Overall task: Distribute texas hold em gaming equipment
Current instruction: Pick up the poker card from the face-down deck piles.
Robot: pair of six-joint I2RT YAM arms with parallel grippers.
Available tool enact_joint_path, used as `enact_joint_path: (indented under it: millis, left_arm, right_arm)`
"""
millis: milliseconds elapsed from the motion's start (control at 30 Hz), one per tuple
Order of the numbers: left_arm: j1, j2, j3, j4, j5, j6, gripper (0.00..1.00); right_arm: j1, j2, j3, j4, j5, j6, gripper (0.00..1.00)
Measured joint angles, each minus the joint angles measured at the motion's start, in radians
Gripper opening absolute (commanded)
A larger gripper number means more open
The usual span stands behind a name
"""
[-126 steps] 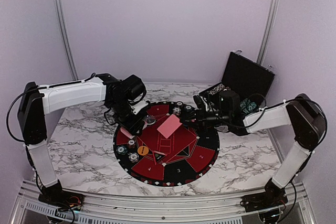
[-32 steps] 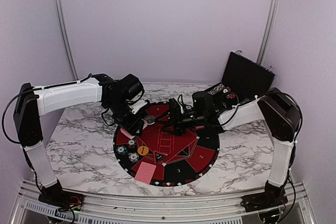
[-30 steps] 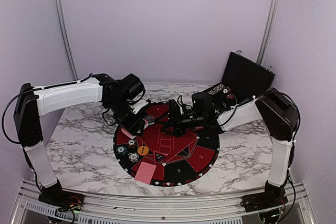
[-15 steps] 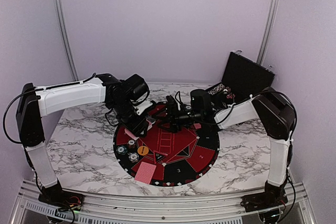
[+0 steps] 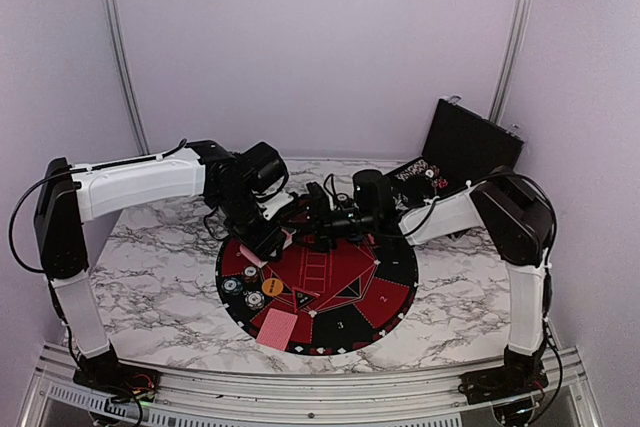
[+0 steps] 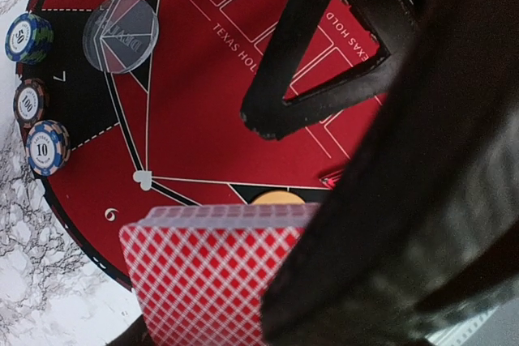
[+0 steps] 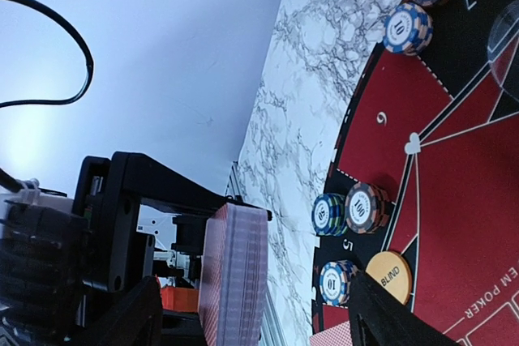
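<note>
My left gripper [image 5: 262, 244] is shut on a deck of pink-red-backed playing cards [image 6: 209, 275] above the left side of the round mat [image 5: 345, 282]. My right gripper [image 5: 318, 228] reaches in from the right with its jaws open, level with the deck [image 7: 235, 269], which shows edge-on between its fingers [image 7: 381, 313]. One card [image 5: 277, 328] lies face down at the mat's near edge. Chip stacks [image 7: 366, 207] and an orange BLIND disc [image 7: 389, 276] sit at seat 5. More chips [image 6: 46, 147] and a clear disc [image 6: 122, 33] sit near seat 7.
The open black case [image 5: 470, 147] stands at the back right on the marble table [image 5: 150, 287], with more chips [image 5: 415, 173] in front of it. Both arms cross over the mat's far half.
My right gripper has moved left across the mat up to the deck in the left gripper. The card it carried earlier now lies at the mat's near edge.
</note>
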Motion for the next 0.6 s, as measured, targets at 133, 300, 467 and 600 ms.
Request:
enact_joint_path:
  millis: [133, 300, 467, 600]
  left_arm:
    - [0.000, 0.005, 0.013, -0.002, -0.002, -0.001, 0.31]
    - [-0.002, 0.005, 0.013, -0.003, -0.001, 0.000, 0.31]
    - [-0.004, 0.005, 0.013, -0.003, -0.001, 0.000, 0.31]
    - [-0.004, 0.006, 0.013, -0.003, -0.001, 0.001, 0.31]
  right_arm:
    - [0.018, 0.019, 0.021, -0.001, -0.003, 0.000, 0.74]
    - [0.036, 0.038, 0.035, -0.004, -0.004, 0.000, 0.72]
    - [0.040, 0.043, 0.035, -0.007, -0.004, -0.001, 0.67]
    - [0.040, 0.053, 0.044, -0.029, -0.002, -0.011, 0.58]
